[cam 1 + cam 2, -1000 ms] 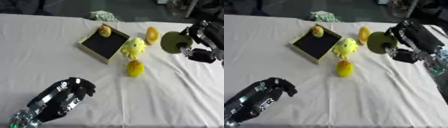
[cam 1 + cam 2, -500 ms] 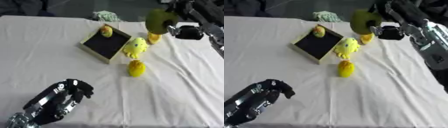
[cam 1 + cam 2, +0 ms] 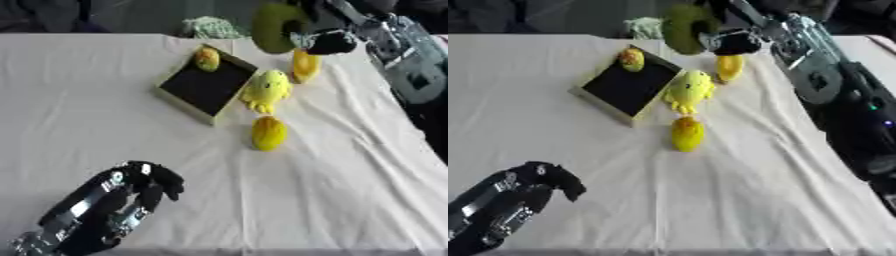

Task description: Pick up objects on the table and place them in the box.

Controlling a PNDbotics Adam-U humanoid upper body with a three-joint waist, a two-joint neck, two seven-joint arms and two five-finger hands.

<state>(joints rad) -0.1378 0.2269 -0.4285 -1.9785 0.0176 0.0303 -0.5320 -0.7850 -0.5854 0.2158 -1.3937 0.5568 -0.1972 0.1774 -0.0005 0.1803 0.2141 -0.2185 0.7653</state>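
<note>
Over the last second the right arm swung from the bench's right side up toward the far edge, carrying the olive-green object (image 3: 276, 27) with it. The bench (image 3: 350, 190) carried a white cloth. The box (image 3: 208, 85) sat open near the far centre, one small yellow-orange item (image 3: 207, 58) already inside at its far corner. The right robot hand (image 3: 328, 40) was curled round the green object, held in the air beyond the box's far right corner; release over the box appeared to be the next step. The left robot hand (image 3: 131, 192) rested idle at the lower left, fingers curled on nothing. A yellow plush toy (image 3: 265, 90) touched the box's right wall. A yellow fruit (image 3: 269, 133) lay near it, and another yellow item (image 3: 304, 65) lay beyond.
</note>
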